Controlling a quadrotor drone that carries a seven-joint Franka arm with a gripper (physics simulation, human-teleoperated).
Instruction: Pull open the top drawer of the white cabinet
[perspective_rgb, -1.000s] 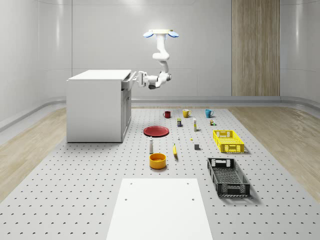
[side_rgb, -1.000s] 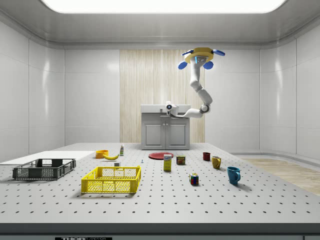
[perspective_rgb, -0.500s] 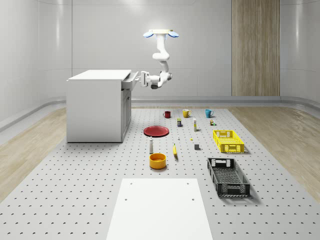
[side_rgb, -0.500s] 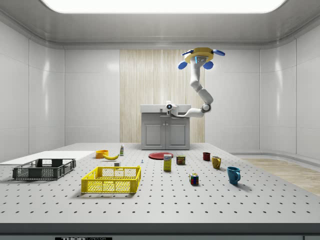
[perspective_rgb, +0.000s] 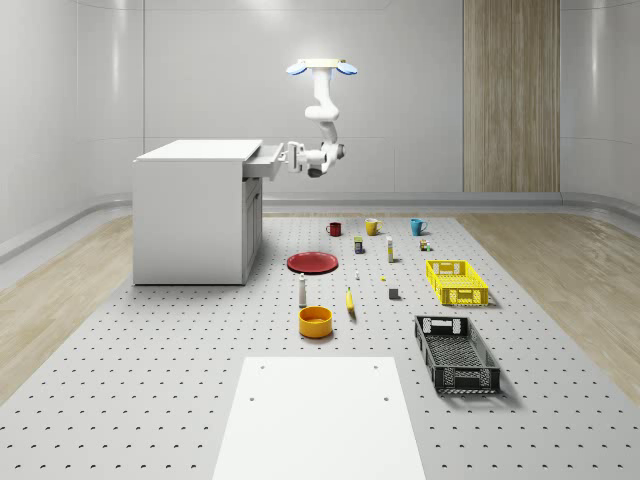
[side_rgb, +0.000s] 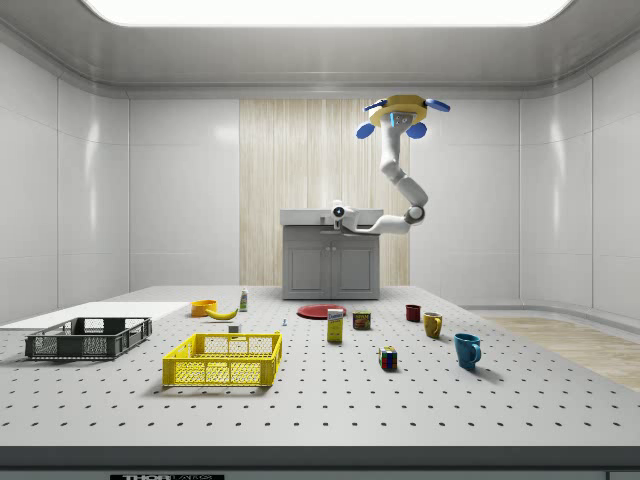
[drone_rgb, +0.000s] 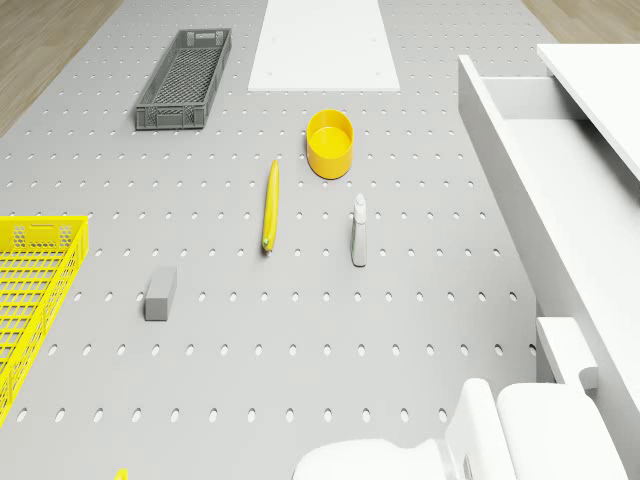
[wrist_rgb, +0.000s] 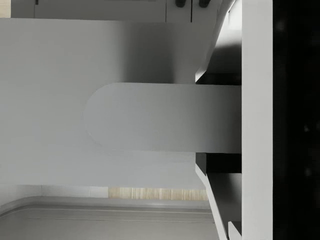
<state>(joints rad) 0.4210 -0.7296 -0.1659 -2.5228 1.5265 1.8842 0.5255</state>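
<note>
Drone: hovers high, beside the white cabinet on its drawer side, above the far part of the floor.
Top drawer: at the cabinet's top edge, partly pulled out.
Tool: at the drawer front; whether it is clamped or apart, I cannot tell.
Arm: hangs from the drone, elbow bent, forearm level toward the drawer.
Risk: the tool could slip off the handle if the pull runs off the drawer's line, or if the drone drifts.
</note>
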